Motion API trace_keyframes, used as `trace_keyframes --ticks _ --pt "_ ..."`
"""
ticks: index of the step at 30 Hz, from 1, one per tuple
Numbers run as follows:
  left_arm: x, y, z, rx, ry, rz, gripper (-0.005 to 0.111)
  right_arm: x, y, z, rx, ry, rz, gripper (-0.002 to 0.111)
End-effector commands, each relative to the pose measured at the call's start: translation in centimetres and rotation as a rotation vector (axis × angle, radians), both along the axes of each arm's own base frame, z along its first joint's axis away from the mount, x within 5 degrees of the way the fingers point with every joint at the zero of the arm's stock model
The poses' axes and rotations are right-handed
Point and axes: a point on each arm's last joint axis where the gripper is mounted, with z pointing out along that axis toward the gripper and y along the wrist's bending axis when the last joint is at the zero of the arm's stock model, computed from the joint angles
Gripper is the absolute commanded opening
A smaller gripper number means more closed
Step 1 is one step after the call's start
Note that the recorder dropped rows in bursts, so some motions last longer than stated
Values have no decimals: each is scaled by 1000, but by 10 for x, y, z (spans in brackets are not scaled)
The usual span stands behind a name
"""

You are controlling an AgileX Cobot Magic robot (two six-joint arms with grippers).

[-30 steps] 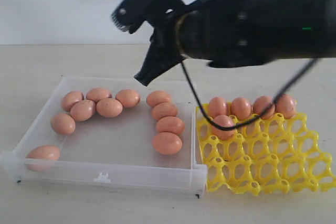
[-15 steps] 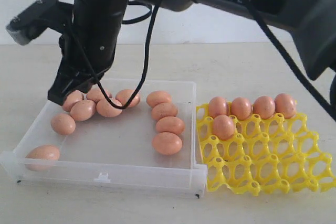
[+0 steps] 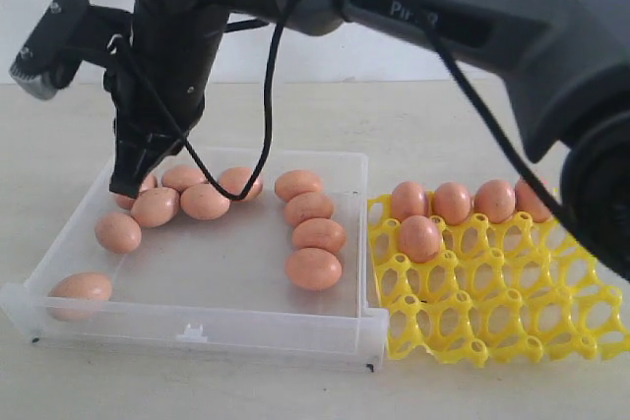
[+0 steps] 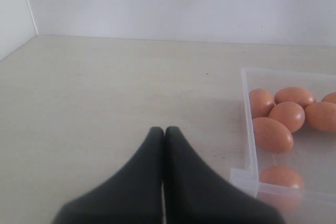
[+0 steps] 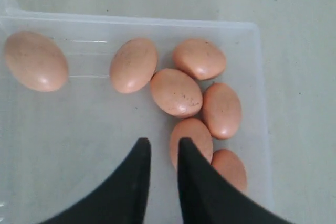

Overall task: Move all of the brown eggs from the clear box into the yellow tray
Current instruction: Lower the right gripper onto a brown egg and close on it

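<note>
Tabletop (image 3: 443, 125): right tool (image 5: 160, 141) slightly parted over brown eggs (image 5: 176, 92).

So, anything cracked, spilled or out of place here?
Nothing stands out. The brown eggs look whole, and all lie in the clear box or sit in cups of the yellow tray; none is on the table. The right tool hangs slightly open over the box's left-hand cluster.
</note>
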Motion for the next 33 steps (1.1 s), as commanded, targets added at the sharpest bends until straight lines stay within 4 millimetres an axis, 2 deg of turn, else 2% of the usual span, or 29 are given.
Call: trace_keyframes --ticks 1,3,5,9,16,31,33 --pt "0 0 -1 5 0 -1 -4 22 -3 -40 -78 -12 13 48" --pt "0 0 -1 5 0 -1 -4 30 -6 -56 -94 20 -23 57" --pt "0 0 -1 5 0 -1 -4 36 -9 -67 -107 37 -50 60" --pt "0 0 -1 5 0 -1 -4 43 -13 -74 -121 28 -66 59" --pt "0 0 -1 5 0 -1 -4 51 -8 -79 -51 -31 -72 59" --pt "0 0 -1 5 0 -1 -4 54 -3 -123 -82 10 -71 59" --pt "0 0 -1 5 0 -1 -4 54 -3 -126 -74 21 -95 55"
